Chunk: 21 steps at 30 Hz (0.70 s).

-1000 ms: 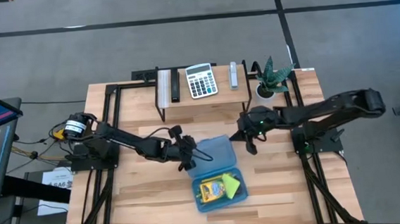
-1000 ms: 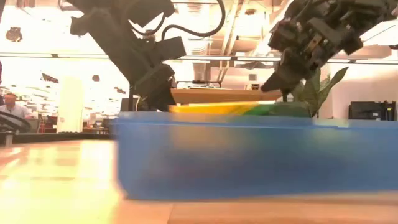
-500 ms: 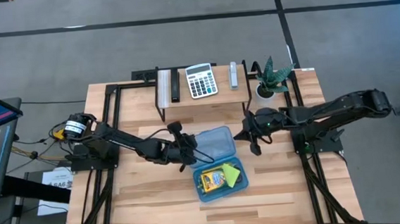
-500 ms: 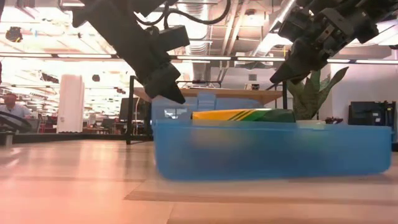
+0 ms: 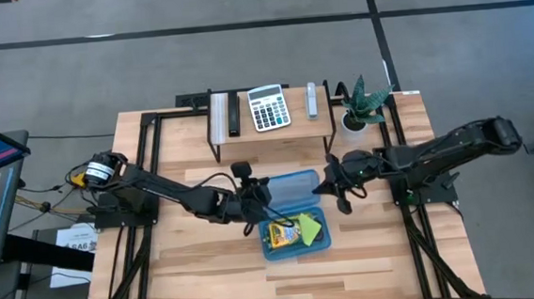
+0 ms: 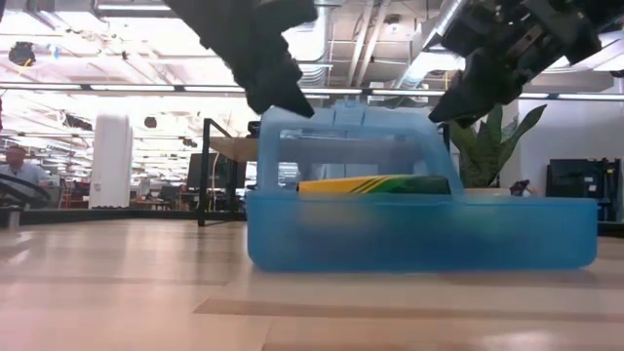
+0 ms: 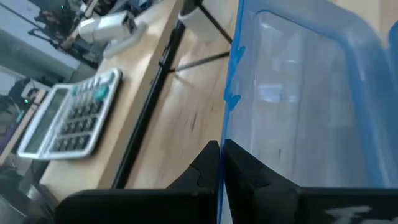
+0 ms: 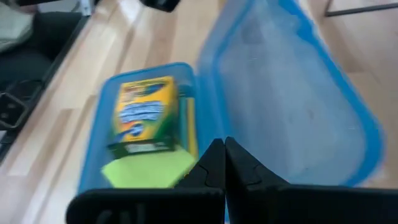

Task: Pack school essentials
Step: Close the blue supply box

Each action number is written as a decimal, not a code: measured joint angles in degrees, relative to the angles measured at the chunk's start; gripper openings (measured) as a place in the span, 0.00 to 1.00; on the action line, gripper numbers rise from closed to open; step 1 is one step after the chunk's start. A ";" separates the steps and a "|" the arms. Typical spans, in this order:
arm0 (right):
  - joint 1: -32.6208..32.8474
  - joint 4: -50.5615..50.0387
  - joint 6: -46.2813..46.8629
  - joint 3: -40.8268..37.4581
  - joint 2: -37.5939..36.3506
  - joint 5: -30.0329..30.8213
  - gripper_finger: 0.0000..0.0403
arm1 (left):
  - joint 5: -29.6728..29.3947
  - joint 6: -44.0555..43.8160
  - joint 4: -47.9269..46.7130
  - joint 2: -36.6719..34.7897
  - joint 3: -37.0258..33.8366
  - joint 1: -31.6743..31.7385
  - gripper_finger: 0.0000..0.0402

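Black left tool [image 5: 251, 194] pinched on the edge of translucent blue lid [image 5: 293, 187], fingers [image 7: 205, 171] pressed together with the lid's rim between them in the left wrist view. Black right tool [image 5: 337, 184] at the lid's opposite edge, fingers [image 8: 217, 163] likewise closed flat together right at the blue rim; grip itself not certain from these views. Lid raised between the two tools, standing up from the far side of blue box [image 5: 297, 237], seen upright in the low view [image 6: 341, 146] with one tool at each upper corner.

Inside the box, nearer than both tools: yellow-green crayon box [image 5: 280, 233] lying flat, lime-green sticky-note pad [image 5: 308, 228] beside it toward the right arm. From the right wrist view, crayon box [image 8: 143, 112] just beyond the fingertips, sticky-note pad [image 8: 146, 171] touching its nearer end, yellow pencils [image 8: 188, 127] along the box wall.

Farther back on wooden counter [image 5: 200, 267]: raised shelf [image 5: 266, 131] carrying white-grey calculator [image 5: 268, 107], flanked by bar-shaped items. Potted plant [image 5: 363, 100] at the shelf's right end, near the right arm.
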 joint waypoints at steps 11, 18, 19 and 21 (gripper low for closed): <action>6.82 1.95 0.29 0.22 -10.36 1.91 0.02 | -3.69 1.20 0.04 0.00 0.86 -4.35 0.00; 8.79 2.42 -1.05 0.22 -16.47 11.24 0.02 | -7.19 1.57 0.15 0.02 0.87 -7.69 0.00; 8.86 2.31 -1.20 0.22 -16.50 12.10 0.02 | -7.39 1.60 0.15 0.02 0.88 -8.01 0.00; 8.79 2.32 -1.28 0.22 -16.29 13.36 0.02 | -7.80 1.64 0.15 0.04 0.86 -8.40 0.00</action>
